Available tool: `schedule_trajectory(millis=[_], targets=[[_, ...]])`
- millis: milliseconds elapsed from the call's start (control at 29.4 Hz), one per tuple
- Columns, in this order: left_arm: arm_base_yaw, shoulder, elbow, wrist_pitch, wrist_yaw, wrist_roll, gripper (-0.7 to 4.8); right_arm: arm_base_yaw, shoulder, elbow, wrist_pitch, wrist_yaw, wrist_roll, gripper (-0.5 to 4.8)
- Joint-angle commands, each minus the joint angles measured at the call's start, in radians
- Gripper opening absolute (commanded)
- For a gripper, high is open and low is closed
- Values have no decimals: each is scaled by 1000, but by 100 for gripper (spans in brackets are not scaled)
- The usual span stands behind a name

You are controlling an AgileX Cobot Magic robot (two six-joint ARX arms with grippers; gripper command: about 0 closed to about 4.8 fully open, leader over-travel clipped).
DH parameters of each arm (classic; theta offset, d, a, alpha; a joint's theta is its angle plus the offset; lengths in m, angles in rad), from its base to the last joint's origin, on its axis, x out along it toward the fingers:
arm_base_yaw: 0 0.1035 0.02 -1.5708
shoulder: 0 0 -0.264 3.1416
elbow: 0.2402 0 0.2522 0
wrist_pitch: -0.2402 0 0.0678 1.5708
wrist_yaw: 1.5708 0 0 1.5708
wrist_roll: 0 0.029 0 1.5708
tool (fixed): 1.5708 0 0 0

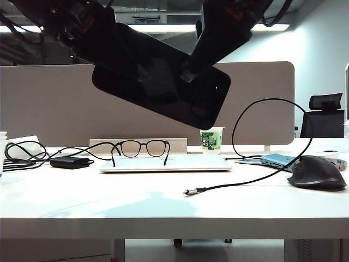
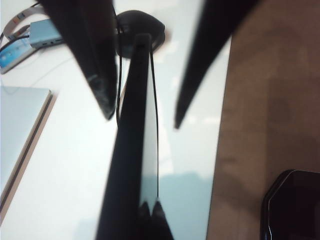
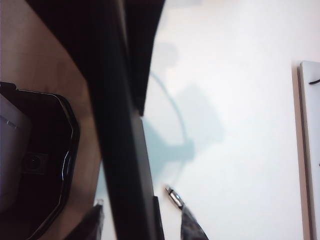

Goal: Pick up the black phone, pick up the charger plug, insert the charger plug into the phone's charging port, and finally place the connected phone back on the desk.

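spanning the whole lower scene, the white bench (image 1: 163,207) carries everything except the black phone (image 1: 163,90); that phone is up in the air, well above the bench and above the closed laptop (image 1: 163,162), tilted with one end lower toward the mouse side; the left gripper (image 1: 143,73) has its fingers closed on the phone, the slab seen edge-on between them in the left wrist view, black phone (image 2: 131,150); the right gripper (image 1: 188,73) hangs just beside the phone's upper edge, and its fingers are partly open and closing, but whether they touch the phone i cannot tell, since the right wrist view shows both only as dark blurred shapes close to the lens; behind the laptop stands the fabric partition (image 1: 43,109); to the laptop's right sits the dark mouse (image 1: 317,173); on the laptop rest the glasses (image 1: 142,150); to the laptop's left lies the small power brick (image 1: 70,162); smallest of all, the charger plug (image 1: 188,191) lies on the bench in front of the laptop's right end, its thin cable (image 1: 262,174) looping up and back behind the mouse; the right wrist view shows that charger plug (image 3: 174,196) untouched on the white surface; as a judgement, the phone pickup is done, while picking up the plug, inserting it and setting the connected phone down all remain.
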Motion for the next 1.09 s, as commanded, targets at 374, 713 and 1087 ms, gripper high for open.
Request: schedule_trajectory(millis=[374,713,1087], targets=[[-2,-6,8,97,99,7,-6,1,0,2,26,35,-5,116],[0,-7,8,108,97,-8,-6,1,-2,3,27,45,-5,7],[1,-7,8,221,49,-56,367,-13,-48,5,30,47,-4,-1]])
